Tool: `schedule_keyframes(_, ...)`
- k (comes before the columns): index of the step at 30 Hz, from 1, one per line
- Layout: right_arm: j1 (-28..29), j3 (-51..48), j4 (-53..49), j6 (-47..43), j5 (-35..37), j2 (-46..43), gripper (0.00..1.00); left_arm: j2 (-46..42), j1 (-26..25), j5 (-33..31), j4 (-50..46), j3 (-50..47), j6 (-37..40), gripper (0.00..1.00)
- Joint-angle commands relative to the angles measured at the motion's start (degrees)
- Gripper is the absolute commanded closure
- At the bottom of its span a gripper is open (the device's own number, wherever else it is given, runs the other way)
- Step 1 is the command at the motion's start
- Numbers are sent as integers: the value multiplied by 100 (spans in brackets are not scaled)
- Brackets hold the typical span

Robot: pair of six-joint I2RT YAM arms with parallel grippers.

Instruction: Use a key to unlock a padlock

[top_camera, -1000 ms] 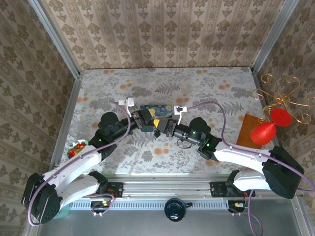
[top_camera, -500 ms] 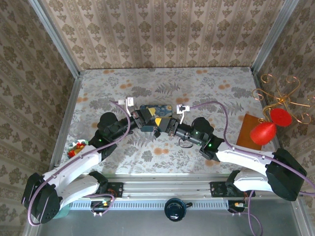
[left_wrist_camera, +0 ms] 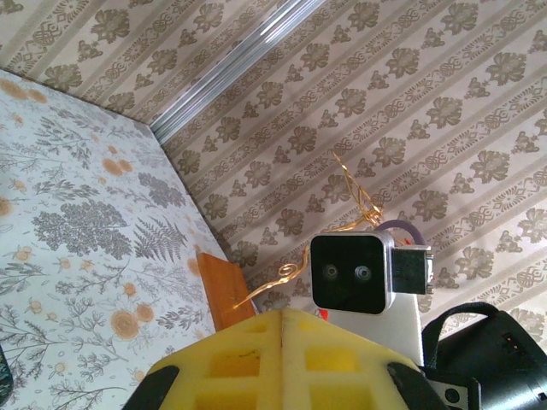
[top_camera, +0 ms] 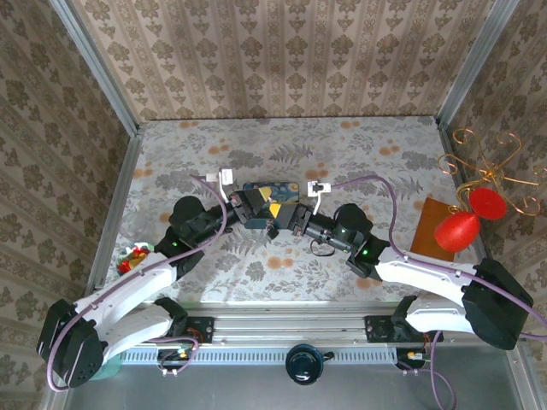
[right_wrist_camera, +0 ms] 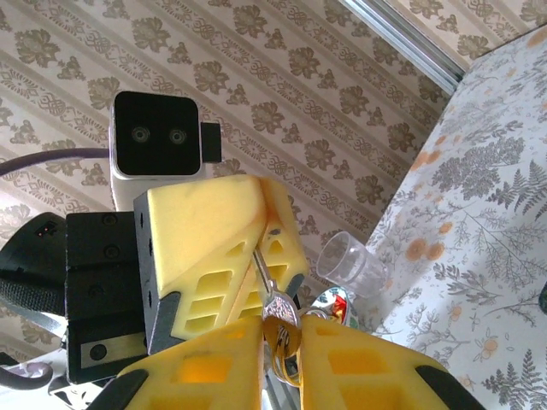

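Top view: both arm bases sit at the near edge of the floral table [top_camera: 367, 154], and the arms angle inward to meet around mid-table. A small red-and-green object [top_camera: 133, 256] lies by the left edge, beside the left forearm. The left gripper [top_camera: 265, 217] and right gripper [top_camera: 290, 222] stand tip to tip, above the blue painted tin [top_camera: 270, 191]. Right wrist view: the right gripper's yellow pads [right_wrist_camera: 205, 359] are around the head of a silvery key [right_wrist_camera: 275, 316]. The blade slants up and away until it meets the seam of the left gripper's yellow pads. A clear plastic cup [right_wrist_camera: 350, 260] shows past that gripper. Left wrist view: the left pads [left_wrist_camera: 231, 359] are pressed together with no gap. What they pinch is hidden, so the key cannot be picked out. In the top view the spot where the tips meet is dark and too small to read. By the right edge a brown wooden block [top_camera: 427, 224] lies on the table. Just beside it, red ornaments [top_camera: 461, 229] hang on a gold wire stand [top_camera: 491, 162]. Patterned wallpaper walls [top_camera: 291, 60] rise behind the far edge.
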Motion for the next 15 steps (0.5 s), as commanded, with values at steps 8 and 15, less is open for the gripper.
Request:
schedule_keyframes(8, -69, -29, 476, 139, -51, -122, 93, 50, -83, 42, 188, -9, 7, 100)
schedule_keyframes(15, -84, 86, -355, -20, 116, -277, 100, -15, -88, -122, -174, -20, 242, 78)
